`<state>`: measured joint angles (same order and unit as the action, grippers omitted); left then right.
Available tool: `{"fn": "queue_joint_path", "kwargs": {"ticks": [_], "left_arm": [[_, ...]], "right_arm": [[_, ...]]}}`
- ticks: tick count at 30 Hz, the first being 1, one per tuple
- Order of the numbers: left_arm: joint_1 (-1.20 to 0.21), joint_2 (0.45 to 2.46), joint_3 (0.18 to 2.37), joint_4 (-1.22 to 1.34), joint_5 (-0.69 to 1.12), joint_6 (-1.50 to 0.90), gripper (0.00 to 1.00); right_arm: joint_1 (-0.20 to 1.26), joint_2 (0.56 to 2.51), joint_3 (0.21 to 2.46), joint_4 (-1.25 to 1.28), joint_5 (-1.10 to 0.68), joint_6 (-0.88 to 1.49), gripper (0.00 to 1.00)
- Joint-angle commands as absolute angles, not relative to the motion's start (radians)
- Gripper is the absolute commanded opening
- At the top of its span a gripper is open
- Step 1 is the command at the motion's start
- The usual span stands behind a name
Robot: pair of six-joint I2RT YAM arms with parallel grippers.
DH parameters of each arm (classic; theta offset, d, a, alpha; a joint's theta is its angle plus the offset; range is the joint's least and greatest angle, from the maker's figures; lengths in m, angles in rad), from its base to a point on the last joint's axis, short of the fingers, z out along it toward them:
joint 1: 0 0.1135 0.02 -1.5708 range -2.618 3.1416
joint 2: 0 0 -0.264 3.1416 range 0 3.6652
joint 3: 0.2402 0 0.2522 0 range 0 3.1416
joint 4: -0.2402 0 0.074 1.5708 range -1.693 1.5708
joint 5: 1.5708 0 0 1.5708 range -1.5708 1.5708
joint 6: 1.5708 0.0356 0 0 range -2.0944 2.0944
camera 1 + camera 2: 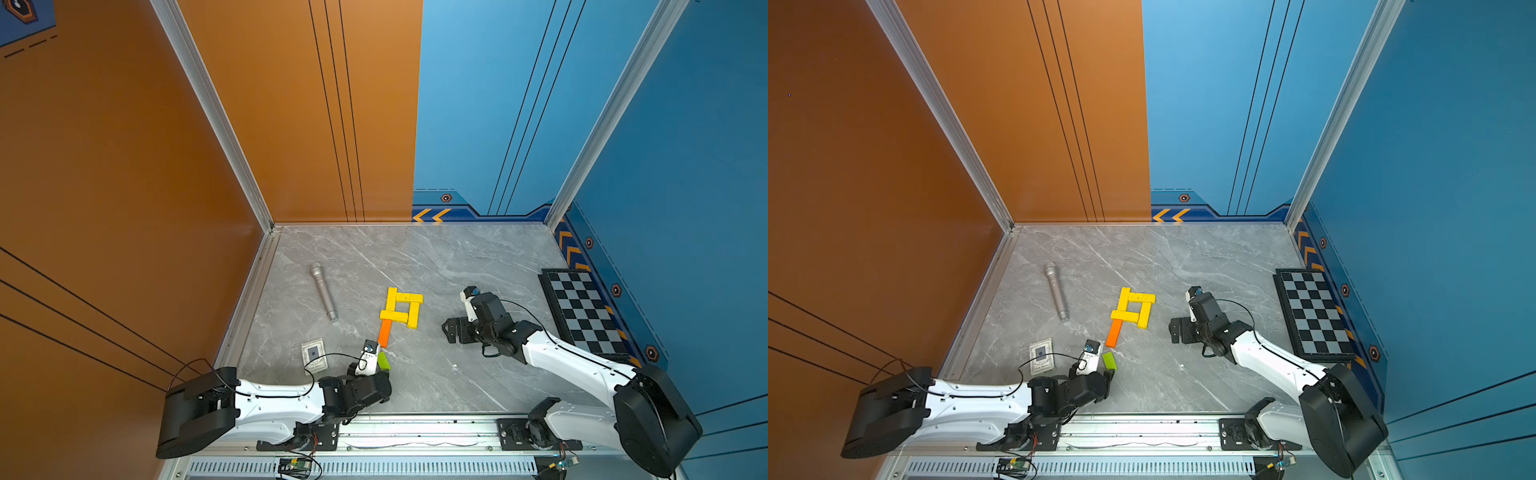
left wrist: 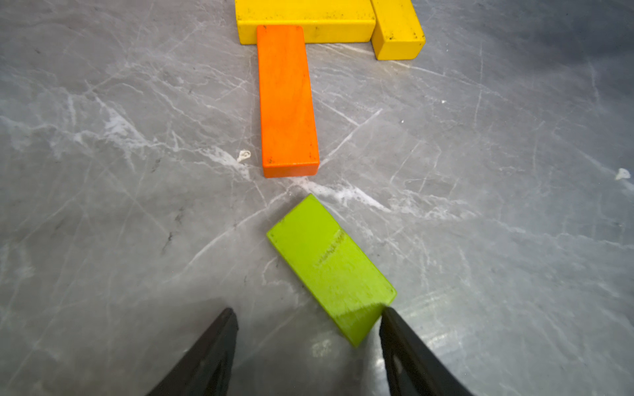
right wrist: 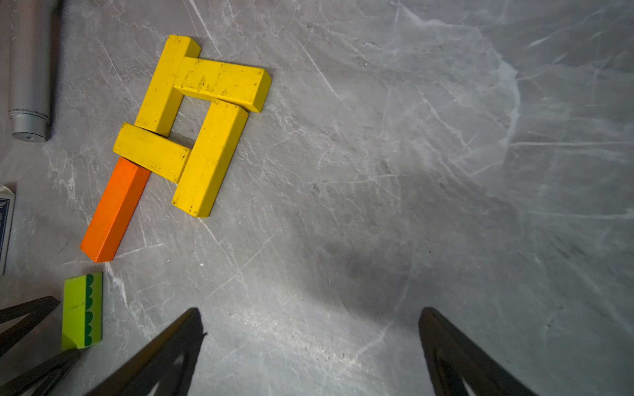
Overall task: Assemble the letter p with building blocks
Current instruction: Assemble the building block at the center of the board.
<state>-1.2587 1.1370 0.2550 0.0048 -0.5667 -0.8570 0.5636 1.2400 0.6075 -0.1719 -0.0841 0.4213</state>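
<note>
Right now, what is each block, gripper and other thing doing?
yellow blocks: joined in a square loop.
orange block: flat, end touching the loop.
green block: flat, askew, apart from the orange block.
left gripper: open, one fingertip at the green block.
right gripper: open, empty.
metal cylinder: lying on its side.

Metal cylinder (image 1: 323, 297), card box (image 1: 313, 356), chequered board (image 1: 584, 316).

I'm in a robot test cell here, a lab rig, no home: orange wall panel (image 1: 104, 166) and blue wall panel (image 1: 685, 166) framed by an aluminium post (image 1: 215, 108), grey marble-look tabletop (image 1: 415, 257), my left arm (image 1: 270, 399) and right arm (image 1: 573, 365) bolted to a metal rail (image 1: 415, 430) along the front edge, a bare circuit board (image 1: 297, 462) and loose wiring below it
</note>
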Motion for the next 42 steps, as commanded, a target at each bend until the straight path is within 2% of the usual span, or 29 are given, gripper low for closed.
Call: {"fn": "queue_joint_path", "kwargs": {"ticks": [1, 16, 29, 42], "left_arm": [[-1.269, 1.172, 0.223, -0.084, -0.481, -0.875, 0.67], [-1.269, 1.091, 0.207, -0.171, -0.466, -0.921, 0.67], [-1.266, 1.171, 0.246, -0.268, -0.49, -1.005, 0.66], [-1.258, 1.081, 0.249, -0.387, -0.527, -1.072, 0.67]], "right_arm": [[0.555, 1.247, 0.594, -0.158, -0.098, 0.405, 1.0], [0.545, 1.247, 0.592, -0.156, -0.104, 0.402, 1.0], [0.54, 1.249, 0.581, -0.145, -0.109, 0.401, 1.0], [0.532, 1.249, 0.57, -0.131, -0.118, 0.397, 1.0]]}}
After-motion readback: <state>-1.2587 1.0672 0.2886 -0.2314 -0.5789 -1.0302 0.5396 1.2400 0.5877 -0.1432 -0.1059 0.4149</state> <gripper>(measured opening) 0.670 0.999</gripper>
